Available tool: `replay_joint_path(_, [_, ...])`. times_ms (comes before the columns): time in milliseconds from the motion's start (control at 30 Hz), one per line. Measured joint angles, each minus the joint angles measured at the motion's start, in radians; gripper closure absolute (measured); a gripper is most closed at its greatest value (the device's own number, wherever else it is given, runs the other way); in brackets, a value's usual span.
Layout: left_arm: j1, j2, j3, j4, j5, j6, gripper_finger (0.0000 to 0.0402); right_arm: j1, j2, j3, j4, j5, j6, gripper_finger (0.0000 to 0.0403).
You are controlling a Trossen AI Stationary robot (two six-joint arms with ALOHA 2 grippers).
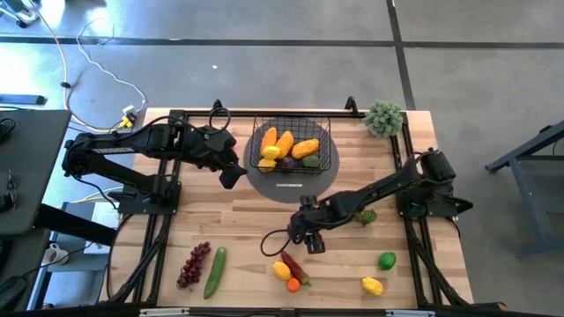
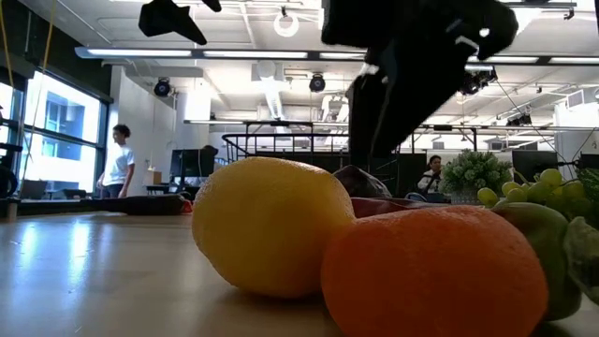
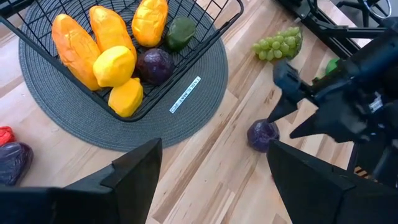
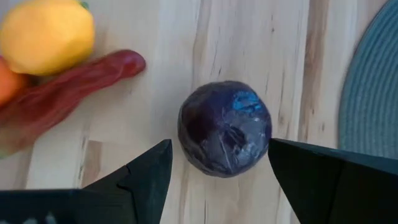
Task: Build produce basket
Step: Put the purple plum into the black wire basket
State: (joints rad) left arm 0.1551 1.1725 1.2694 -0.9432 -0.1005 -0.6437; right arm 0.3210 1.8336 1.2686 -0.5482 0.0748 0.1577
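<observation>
Just above the desk [image 1: 247,229], near its middle, the right pincer [image 4: 217,171] hangs with its fingers spread on either side of a purple plum [image 4: 225,128], gripping nothing yet. The left pincer [image 3: 211,171] waits beside the basket [image 1: 324,132], also spread and empty. About 6 pieces fill the basket; grapes [image 1: 194,264], cucumber [image 1: 215,271], chili [image 1: 294,267], lemons [image 1: 373,285] and lime [image 1: 387,261] remain loose. A white label [image 3: 185,94] on the mat [image 3: 74,127] is unreadable.

The whole surface [image 1: 264,220] is seen from overhead; the purple plum [image 4: 225,127] is framed close by the right wrist view.
</observation>
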Motion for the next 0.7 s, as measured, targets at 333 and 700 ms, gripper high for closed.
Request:
replay_joint_path(333, [0.0, 0.0, 0.0, -0.003, 0.0, 0.0, 0.0124, -0.015, 0.029, 0.0, 0.036, 0.004, 0.041, 0.0155])
replay_joint_path(700, [0.0, 0.0, 0.0, -0.004, 0.0, 0.011, 0.0124, -0.066, 0.064, 0.0, 0.05, -0.053, 0.071, 0.0155])
